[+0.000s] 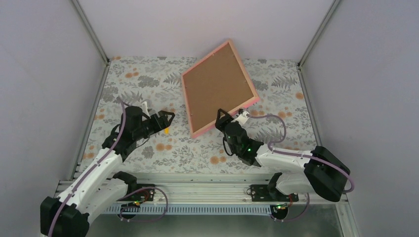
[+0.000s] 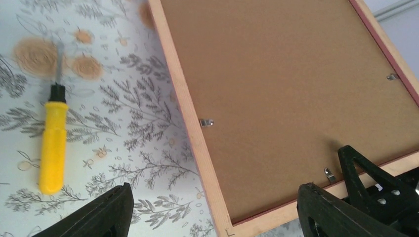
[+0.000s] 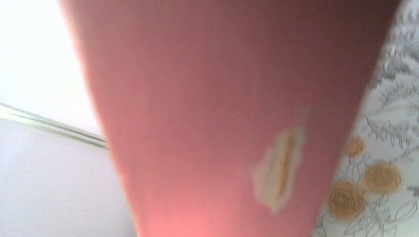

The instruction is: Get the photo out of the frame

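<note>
Now, right gripper [image 1: 222, 116] clamping near edge of frame [image 1: 217, 86] (left gripper [image 1: 169, 120] agape)

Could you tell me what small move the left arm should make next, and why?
Probably lower the open left gripper onto the screwdriver: metal clips still pin the backing board, and the right gripper grips the frame.

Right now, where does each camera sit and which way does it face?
Top external: above and behind the bases, looking down at the table; both arms show, right hand gripping the frame.
Left wrist: low over the table, facing the frame's backing board and screwdriver; its own open fingers show.
Right wrist: tight against the pink frame, blurred; no fingers show.
Shared: all three see the frame.
</note>
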Robot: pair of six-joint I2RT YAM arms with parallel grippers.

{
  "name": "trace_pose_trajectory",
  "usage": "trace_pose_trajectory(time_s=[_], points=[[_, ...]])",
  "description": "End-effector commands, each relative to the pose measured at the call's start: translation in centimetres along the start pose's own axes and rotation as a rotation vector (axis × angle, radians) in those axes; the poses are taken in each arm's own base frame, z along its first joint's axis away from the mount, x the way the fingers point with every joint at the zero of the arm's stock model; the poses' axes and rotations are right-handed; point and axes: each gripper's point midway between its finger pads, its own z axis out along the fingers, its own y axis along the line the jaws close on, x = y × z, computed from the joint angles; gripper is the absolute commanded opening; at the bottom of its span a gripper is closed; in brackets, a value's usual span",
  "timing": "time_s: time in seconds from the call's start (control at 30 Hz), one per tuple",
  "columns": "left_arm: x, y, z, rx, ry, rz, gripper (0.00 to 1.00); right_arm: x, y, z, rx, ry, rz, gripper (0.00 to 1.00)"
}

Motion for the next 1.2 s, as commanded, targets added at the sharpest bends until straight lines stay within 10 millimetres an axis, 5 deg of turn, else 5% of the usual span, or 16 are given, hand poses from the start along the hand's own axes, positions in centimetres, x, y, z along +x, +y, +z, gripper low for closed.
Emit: trace_pose_trajectory(time_s=[0.0,0.63,0.93,1.17], points=[[1.1,-0.9,1.4,0.100,0.060,-0.048,0.83,3.2,-4.8,-0.3,0.134,0.101,0.158,0.04],[6.1,1.2,6.1,0.204,0.276,-0.244,0.79,8.8,-9.1,-0.5,0.284,0.273,0.412,0.04],[6.5,1.2,6.6,0.243,0.292,-0.271,0.54,9.0,-9.6,-0.8,0.329,0.287,0.421,0.10],[6.3,1.1,6.9,0.243,0.295,-0.264,0.23,8.8,-9.9,-1.5,0.347,0.297,0.407,0.35]])
